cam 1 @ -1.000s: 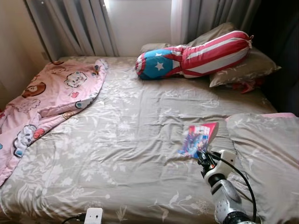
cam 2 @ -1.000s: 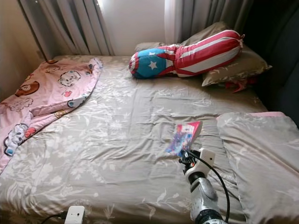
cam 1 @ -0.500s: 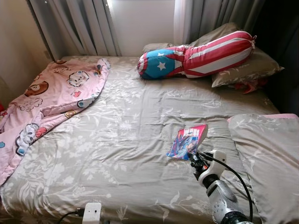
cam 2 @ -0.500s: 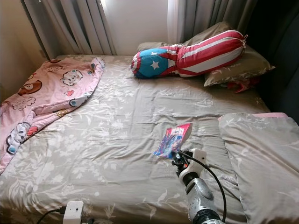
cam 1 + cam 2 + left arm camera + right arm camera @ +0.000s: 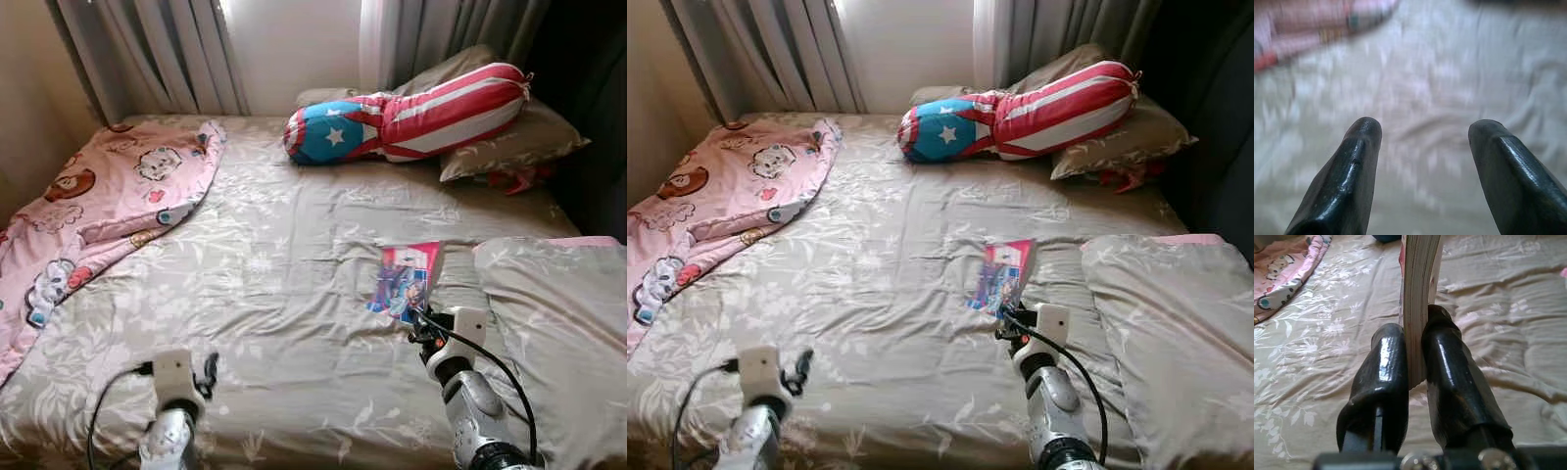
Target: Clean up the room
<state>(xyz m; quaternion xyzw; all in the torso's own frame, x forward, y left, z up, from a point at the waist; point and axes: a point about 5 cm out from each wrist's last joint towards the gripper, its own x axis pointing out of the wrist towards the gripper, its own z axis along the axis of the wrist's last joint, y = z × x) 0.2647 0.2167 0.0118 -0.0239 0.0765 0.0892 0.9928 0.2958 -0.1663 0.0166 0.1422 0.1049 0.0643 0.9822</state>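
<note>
1. A thin colourful comic book [image 5: 407, 281] is being held up over the grey floral bed [image 5: 274, 284], right of centre in the head view and just left of a grey pillow [image 5: 558, 323].
2. The right gripper [image 5: 1415, 357] is clamping the book's lower edge; the page block is standing on edge between its two black fingers [image 5: 1383, 377].
3. The book's long axis is running up and away from that gripper, toward the flag-patterned bolster [image 5: 411, 113] at upper centre.
4. The left gripper [image 5: 1422, 147] is hovering, fingers spread and grasping nothing, at the lower left, well apart from the book.
5. A pink cartoon blanket [image 5: 98, 206] is lying along the left edge.
6. Judging by this, the right arm alone is placed to carry the book off.
</note>
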